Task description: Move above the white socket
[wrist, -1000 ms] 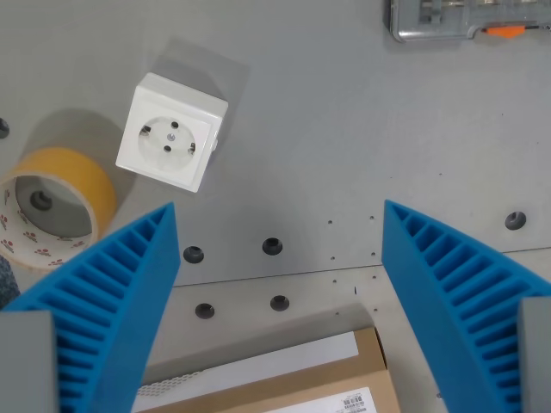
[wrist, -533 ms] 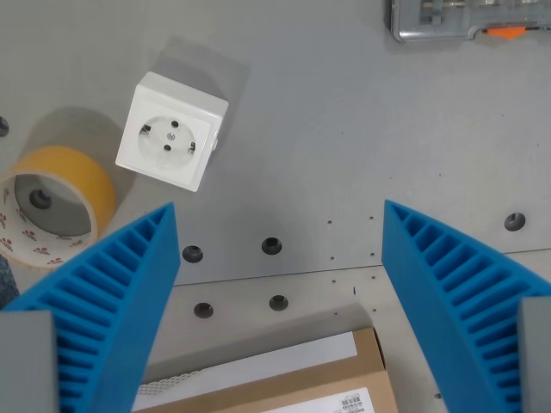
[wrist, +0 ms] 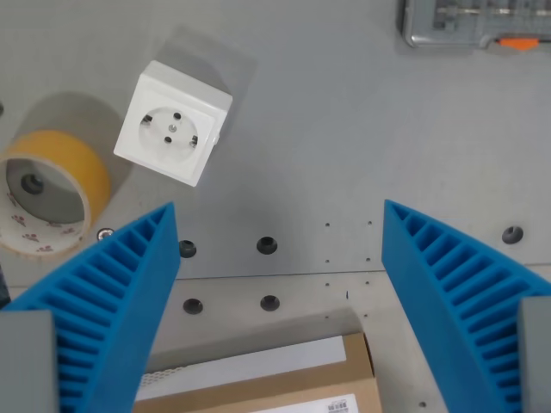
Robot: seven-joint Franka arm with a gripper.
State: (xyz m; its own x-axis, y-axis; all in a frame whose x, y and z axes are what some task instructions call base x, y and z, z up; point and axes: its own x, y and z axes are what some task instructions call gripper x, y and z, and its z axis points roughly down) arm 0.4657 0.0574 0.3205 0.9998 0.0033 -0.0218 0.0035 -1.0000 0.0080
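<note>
The white socket (wrist: 172, 122) is a square block with a round recessed face, lying on the grey table in the upper left of the wrist view. My gripper (wrist: 280, 292) hangs open below and to the right of it, nothing between its blue ribbed fingers (wrist: 112, 310). The left finger's tip sits just below the socket's lower edge. The right finger (wrist: 456, 301) is far off at the wrist view's right.
A roll of yellow tape (wrist: 47, 189) lies left of the socket. A grey tool case (wrist: 478, 21) with an orange part is at the top right. A cardboard box (wrist: 258, 383) lies at the bottom edge. Several bolt holes (wrist: 267, 246) dot the table.
The whole scene has shifted slightly: the camera has moved. The socket now sits a little higher, and the tool case has slid toward the wrist view's right. The fingers stay as wide apart.
</note>
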